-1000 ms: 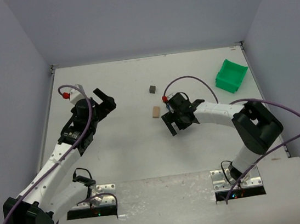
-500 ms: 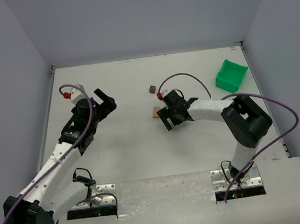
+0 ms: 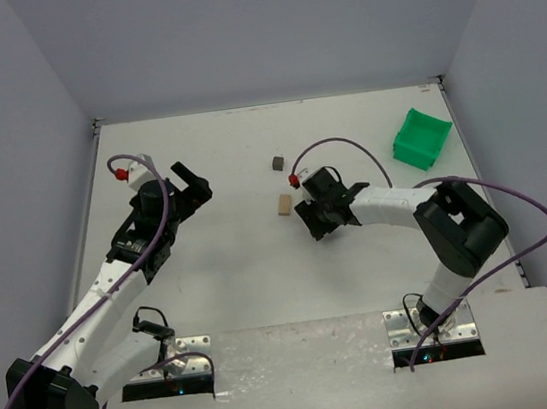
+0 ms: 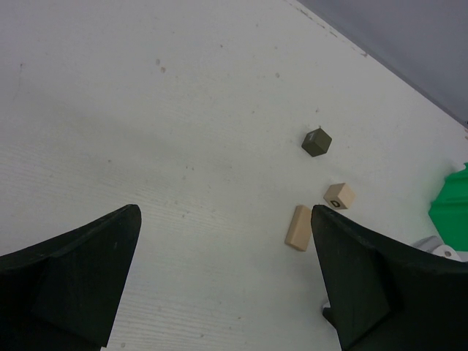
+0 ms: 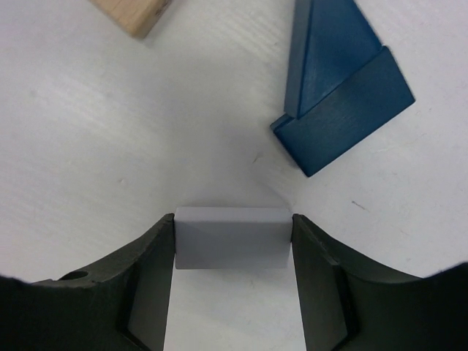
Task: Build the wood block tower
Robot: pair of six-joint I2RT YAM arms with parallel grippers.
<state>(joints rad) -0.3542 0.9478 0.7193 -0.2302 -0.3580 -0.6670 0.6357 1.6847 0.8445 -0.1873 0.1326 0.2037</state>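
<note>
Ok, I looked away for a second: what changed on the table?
The right gripper swung left toward the tan block, then drew back right; it grips a light grey block. The left gripper, tan block, dark block and green bin stayed put.

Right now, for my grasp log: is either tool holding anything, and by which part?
The right tool grips a pale grey block by two opposite side faces; the left tool is open, empty.
</note>
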